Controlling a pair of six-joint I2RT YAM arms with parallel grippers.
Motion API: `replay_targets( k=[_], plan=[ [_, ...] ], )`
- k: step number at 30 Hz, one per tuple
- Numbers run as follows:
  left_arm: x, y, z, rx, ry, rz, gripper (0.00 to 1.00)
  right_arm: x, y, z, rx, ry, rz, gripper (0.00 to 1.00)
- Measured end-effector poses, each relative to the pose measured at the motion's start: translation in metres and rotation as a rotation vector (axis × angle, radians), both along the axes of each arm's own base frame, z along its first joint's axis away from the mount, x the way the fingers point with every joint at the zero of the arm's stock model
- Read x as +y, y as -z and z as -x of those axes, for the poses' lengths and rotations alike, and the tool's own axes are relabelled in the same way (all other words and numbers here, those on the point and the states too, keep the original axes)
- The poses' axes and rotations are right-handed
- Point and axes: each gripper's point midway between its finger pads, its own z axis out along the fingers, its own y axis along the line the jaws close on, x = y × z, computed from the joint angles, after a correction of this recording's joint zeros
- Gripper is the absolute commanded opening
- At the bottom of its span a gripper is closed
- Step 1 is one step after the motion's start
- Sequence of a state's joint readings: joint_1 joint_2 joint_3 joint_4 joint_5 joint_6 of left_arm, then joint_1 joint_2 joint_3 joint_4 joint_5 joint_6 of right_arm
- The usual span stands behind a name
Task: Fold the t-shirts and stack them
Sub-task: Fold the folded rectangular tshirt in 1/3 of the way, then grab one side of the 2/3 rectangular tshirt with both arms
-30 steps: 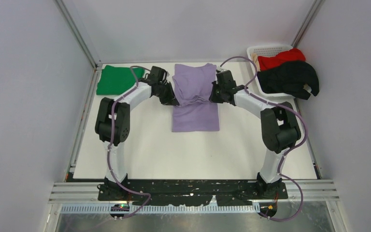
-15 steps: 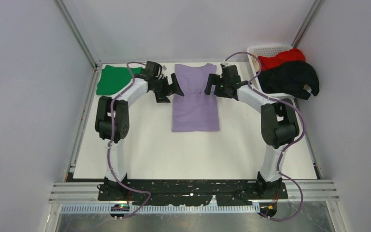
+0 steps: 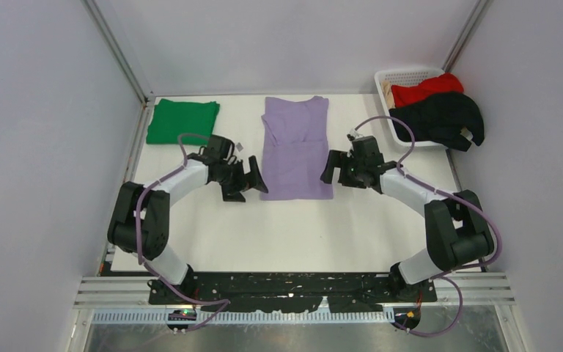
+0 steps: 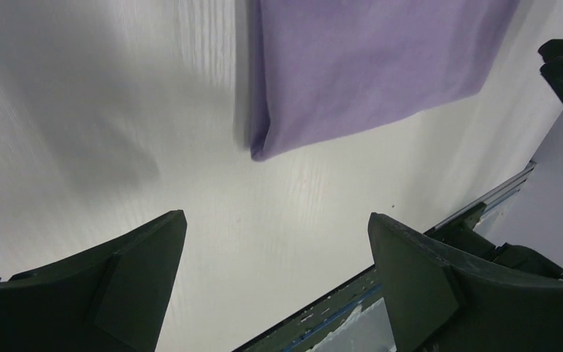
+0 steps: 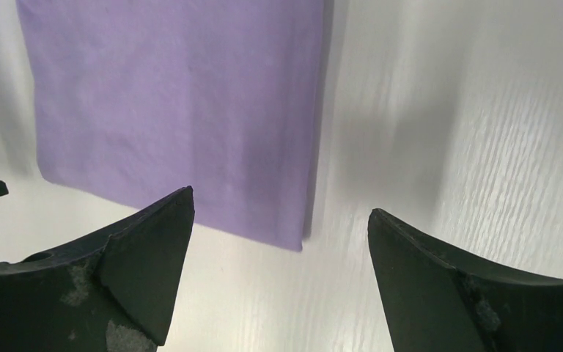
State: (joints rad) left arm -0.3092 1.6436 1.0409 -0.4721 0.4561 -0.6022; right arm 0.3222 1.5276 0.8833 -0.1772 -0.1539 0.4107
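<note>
A lavender t-shirt (image 3: 297, 150) lies flat mid-table as a long narrow strip, sleeves folded in. My left gripper (image 3: 255, 180) stands open just left of its near left corner, and my right gripper (image 3: 330, 169) stands open just right of its near right edge. Neither touches the cloth. The left wrist view shows the lavender t-shirt (image 4: 366, 66) ahead of the open left gripper (image 4: 275, 220), bare table between its fingers. In the right wrist view the lavender t-shirt's corner (image 5: 176, 110) lies ahead of the open right gripper (image 5: 280, 202). A folded green t-shirt (image 3: 183, 122) lies at the back left.
A white lattice basket (image 3: 410, 75) stands at the back right corner, holding a red t-shirt (image 3: 425, 89) and a black t-shirt (image 3: 440, 117) that hangs over its right rim. The enclosure's walls border the table on both sides.
Both grippers opened and let go of the lavender shirt, which now lies flat. Both arms drew back from the shirt's far half to beside its near corners.
</note>
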Motion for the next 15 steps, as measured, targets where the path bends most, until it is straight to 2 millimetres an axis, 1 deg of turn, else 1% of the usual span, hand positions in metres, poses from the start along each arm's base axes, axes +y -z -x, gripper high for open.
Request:
replay_targets(
  k=[2, 4, 5, 6, 8, 10, 13, 14, 15],
  plan=[
    [0.0, 0.013, 0.018, 0.037, 0.007, -0.009, 1.0, -0.002, 0.009, 0.015, 0.029, -0.008, 0.001, 0.96],
    [-0.002, 0.024, 0.032, 0.071, 0.016, -0.021, 1.0, -0.001, 0.019, 0.029, 0.062, -0.022, 0.005, 0.99],
    [-0.003, 0.028, 0.037, 0.081, 0.021, -0.025, 0.99, -0.001, 0.024, 0.035, 0.079, -0.031, 0.007, 0.97],
    [-0.004, 0.029, 0.039, 0.085, 0.024, -0.028, 0.96, -0.001, 0.028, 0.04, 0.093, -0.037, 0.009, 0.95],
    [-0.008, 0.032, 0.037, 0.077, 0.032, -0.026, 0.89, 0.0, 0.034, 0.047, 0.112, -0.047, 0.011, 0.86],
    [-0.01, 0.036, 0.034, 0.078, 0.028, -0.028, 0.79, 0.001, 0.035, 0.049, 0.119, -0.059, 0.011, 0.73],
    [-0.014, 0.038, 0.029, 0.085, 0.024, -0.026, 0.71, 0.003, 0.04, 0.05, 0.13, -0.073, 0.011, 0.62],
    [-0.016, 0.039, 0.027, 0.085, 0.022, -0.03, 0.69, 0.004, 0.043, 0.051, 0.138, -0.08, 0.014, 0.56],
    [-0.017, 0.04, 0.027, 0.085, 0.022, -0.033, 0.66, 0.006, 0.044, 0.05, 0.138, -0.084, 0.011, 0.51]
  ],
)
